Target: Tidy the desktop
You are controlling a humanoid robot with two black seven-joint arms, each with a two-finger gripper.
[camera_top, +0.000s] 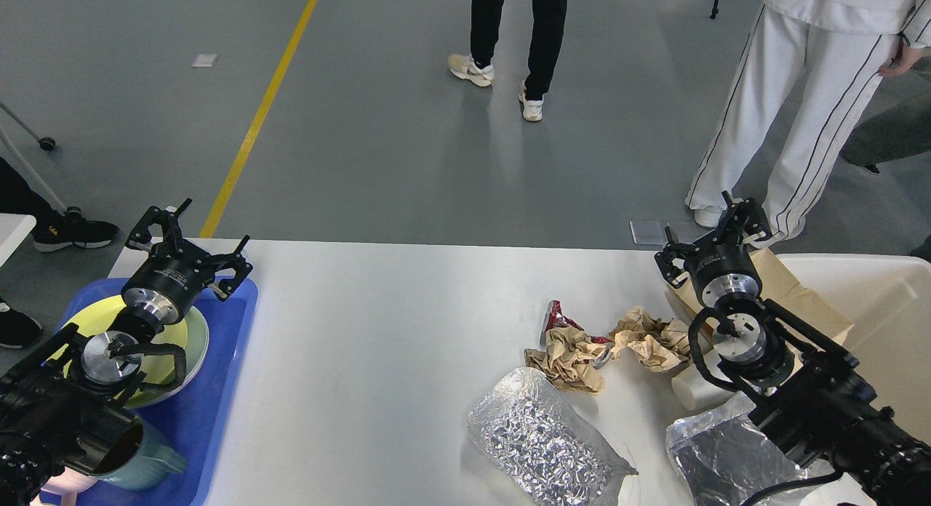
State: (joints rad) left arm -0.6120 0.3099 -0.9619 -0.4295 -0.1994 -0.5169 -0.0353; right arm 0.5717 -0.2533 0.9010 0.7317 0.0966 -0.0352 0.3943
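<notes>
Desktop (378,346): big white surface, wide under both sets of fingers.

Left gripper (190,237), fingers (156,219) spread wide, holding nothing. Up in the air above the far corner of a blue tray (218,390). Just below and behind those fingers, a yellow-green plate (109,313) inside a pale bowl (198,342) on the tray. Nearer on the tray, a dark teal mug (142,462).

Right gripper (716,233), fingers (749,219) open too, nothing between them. Right under them, a flat brown paper bag (789,288) leaning at the edge of a cream bin (884,302). To the left of those fingers, crumpled brown paper (647,339) touching a red wrapper (556,318). Nearer, by the arm, a small white cup (694,390) lying down, partly hidden. Closer still, one shiny foil bag (538,440) lying flat, and a second foil bag (716,455) under the right arm.

Far past the surface, grey floor (393,128) with a yellow line (262,113), and the legs of several people standing.
</notes>
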